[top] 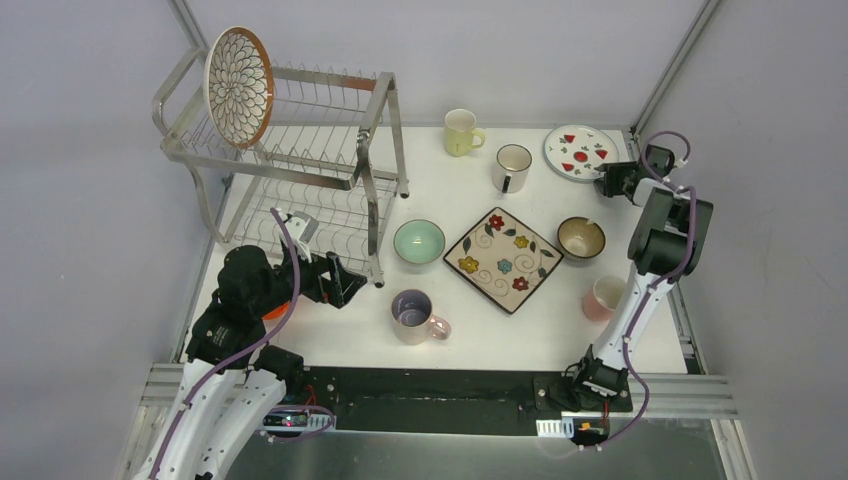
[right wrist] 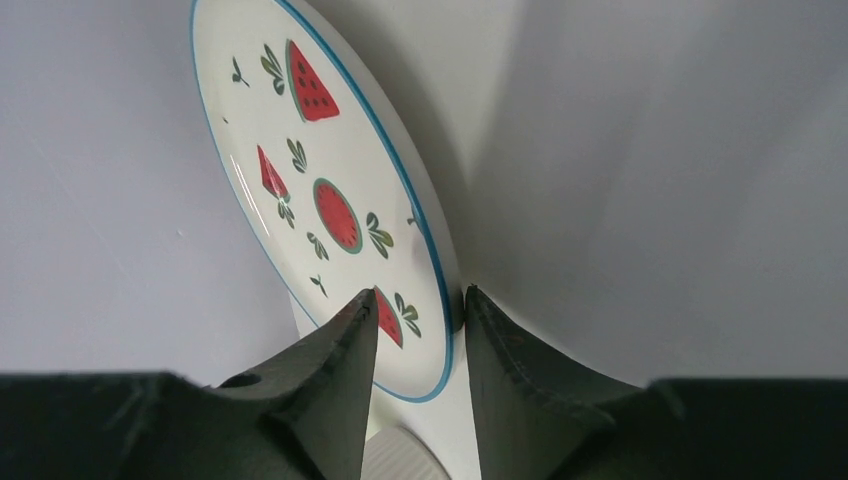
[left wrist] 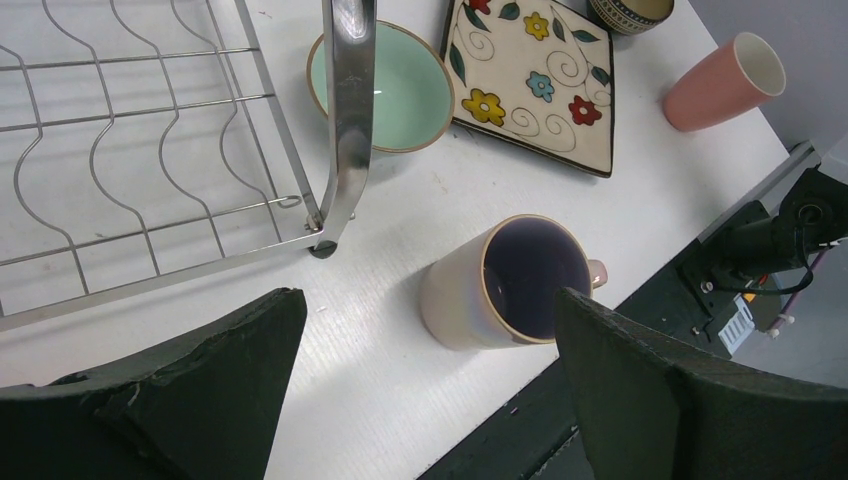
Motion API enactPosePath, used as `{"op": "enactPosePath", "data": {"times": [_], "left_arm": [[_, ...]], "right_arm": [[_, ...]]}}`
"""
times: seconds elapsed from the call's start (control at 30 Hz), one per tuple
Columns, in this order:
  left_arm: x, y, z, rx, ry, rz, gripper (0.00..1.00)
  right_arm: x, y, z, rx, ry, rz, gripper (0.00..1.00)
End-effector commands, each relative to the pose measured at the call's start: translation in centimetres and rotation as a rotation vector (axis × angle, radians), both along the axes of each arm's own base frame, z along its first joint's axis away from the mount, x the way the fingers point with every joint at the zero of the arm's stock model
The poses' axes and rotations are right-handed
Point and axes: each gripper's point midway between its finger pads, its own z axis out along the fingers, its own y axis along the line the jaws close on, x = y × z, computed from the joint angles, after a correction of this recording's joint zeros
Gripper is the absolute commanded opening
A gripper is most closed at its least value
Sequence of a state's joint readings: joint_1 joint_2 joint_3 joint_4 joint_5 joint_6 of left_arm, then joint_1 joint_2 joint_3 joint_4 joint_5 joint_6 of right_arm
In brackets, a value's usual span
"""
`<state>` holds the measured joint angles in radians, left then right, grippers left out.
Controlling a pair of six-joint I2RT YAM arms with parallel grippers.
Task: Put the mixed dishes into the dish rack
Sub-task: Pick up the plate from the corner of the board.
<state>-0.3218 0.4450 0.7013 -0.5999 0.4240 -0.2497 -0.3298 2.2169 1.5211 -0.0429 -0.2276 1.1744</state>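
My right gripper (right wrist: pixel 420 305) is at the far right corner, at the red-fruit round plate (right wrist: pixel 330 200). Its fingers stand close on either side of the plate's near rim (top: pixel 578 150), the jaws still a little apart. My left gripper (left wrist: pixel 425 295) hangs wide open over the table beside the dish rack's (top: pixel 300 160) front leg, holding nothing. The lilac mug (left wrist: pixel 510 285) stands just beyond its right finger. The petal-pattern plate (top: pixel 239 87) stands upright in the rack's top tier.
On the table are a mint bowl (top: pixel 419 241), a flowered square plate (top: pixel 503 259), a brown bowl (top: pixel 581 238), a pink mug (top: pixel 603 297), a white mug (top: pixel 511 167) and a yellow mug (top: pixel 461 132). An orange bowl (top: pixel 272 312) peeks from under the left arm.
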Motion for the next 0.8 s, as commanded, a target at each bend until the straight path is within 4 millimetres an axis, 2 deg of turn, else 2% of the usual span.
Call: {"op": "enactPosePath", "data": {"times": [0.0,0.3,0.67,0.77], "left_arm": [[0.1,-0.1,1.8,-0.005,-0.062,-0.008,0.99],[0.1,-0.1,1.9,-0.004,-0.07,-0.009,0.99],[0.1,0.0,1.8,-0.002,-0.07,-0.006,0.99],[0.1,0.0,1.8,-0.002,-0.067,-0.006,0.99]], "right_arm": [[1.6,1.7,1.6,0.012,-0.043,0.007,0.4],[1.6,3.4,-0.4,0.025,0.001,-0.007,0.38],[1.6,3.8,-1.6,0.005,0.07,-0.029,0.35],[1.4,3.9,-1.9,0.006,0.083,-0.034,0.31]]}}
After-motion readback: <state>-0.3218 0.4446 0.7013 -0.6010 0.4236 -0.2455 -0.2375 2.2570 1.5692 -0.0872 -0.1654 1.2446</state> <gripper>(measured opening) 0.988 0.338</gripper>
